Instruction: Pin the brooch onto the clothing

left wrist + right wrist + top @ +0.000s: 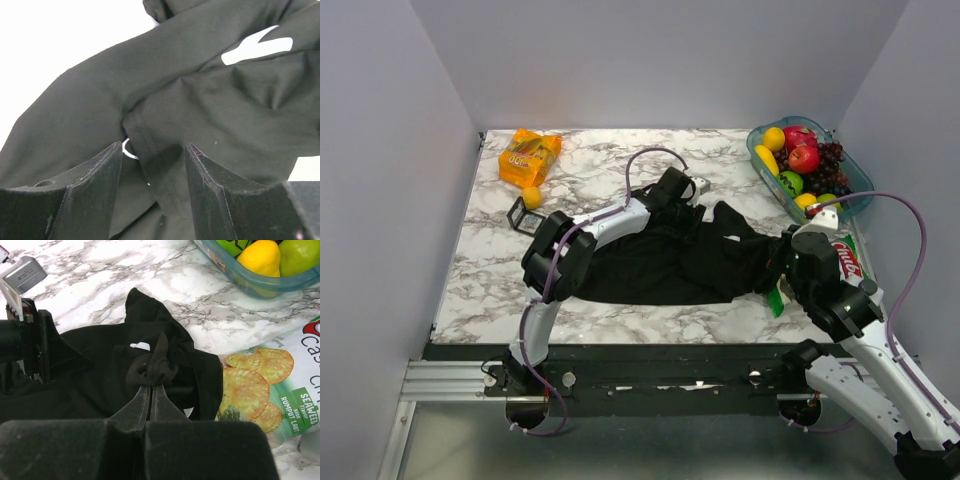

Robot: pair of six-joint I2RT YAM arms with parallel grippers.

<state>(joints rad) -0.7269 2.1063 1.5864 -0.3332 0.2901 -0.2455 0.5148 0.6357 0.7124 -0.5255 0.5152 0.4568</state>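
The right gripper [150, 386] is pinched tight on a bunched tuft of the black T-shirt [650, 268], seemingly to hold the cloth raised and steady. The left gripper [154, 150] stands with its jaws apart, astride a fold, probably lining up a spot. There is one shirt, crumpled mid-worktop [600, 170], and no brooch that I can see. Beyond lie one fruit tray [753, 150], one crisp packet [260, 385] and one orange snack bag [528, 155].
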